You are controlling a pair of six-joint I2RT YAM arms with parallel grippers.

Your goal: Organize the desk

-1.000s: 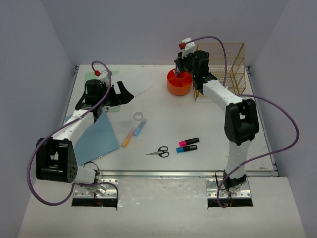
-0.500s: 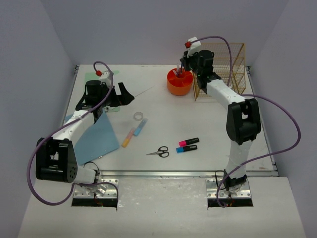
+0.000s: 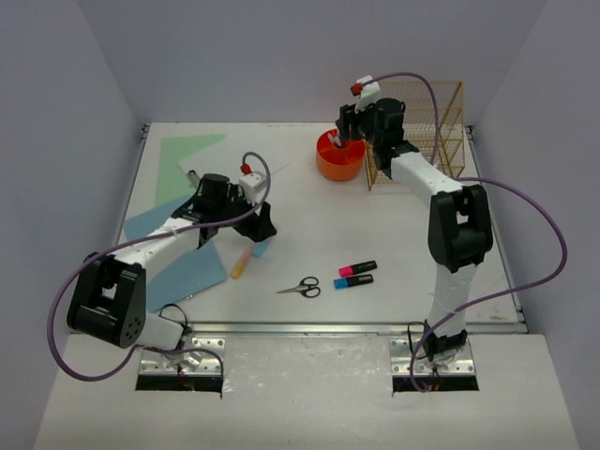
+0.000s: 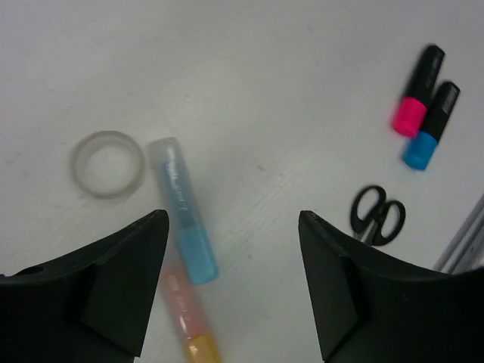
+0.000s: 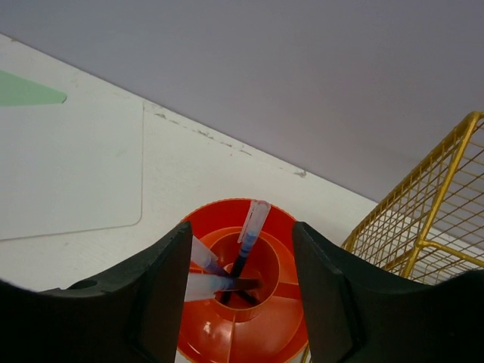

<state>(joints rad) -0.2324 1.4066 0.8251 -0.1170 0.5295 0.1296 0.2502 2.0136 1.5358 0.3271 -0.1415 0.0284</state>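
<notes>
Top view, desk: we are seeing the desk (image 3: 403, 234) spreading under everything, the cup (image 3: 339, 164) standing far back, touching the rack (image 3: 422, 127).
Top view, left to do: scissors (image 3: 301, 287), markers (image 3: 355, 274) and sticks (image 3: 241, 264) are lying loose nearer us than the cup; sheets (image 3: 183, 272) are lying well left of it. We are judging most still unsorted.
Left wrist, fingers: the left gripper (image 4: 231, 249) is hanging part open and holding nothing, over the sticks, with the tape (image 4: 108, 163) just beside them.
Right wrist, fingers: the right gripper (image 5: 238, 249) is hovering above the cup, jaws apart and empty; pens (image 5: 248, 231) are standing inside, done.
Change: the left arm is arriving from farther left of the cup, and the right jaws, shut before, are opening.
</notes>
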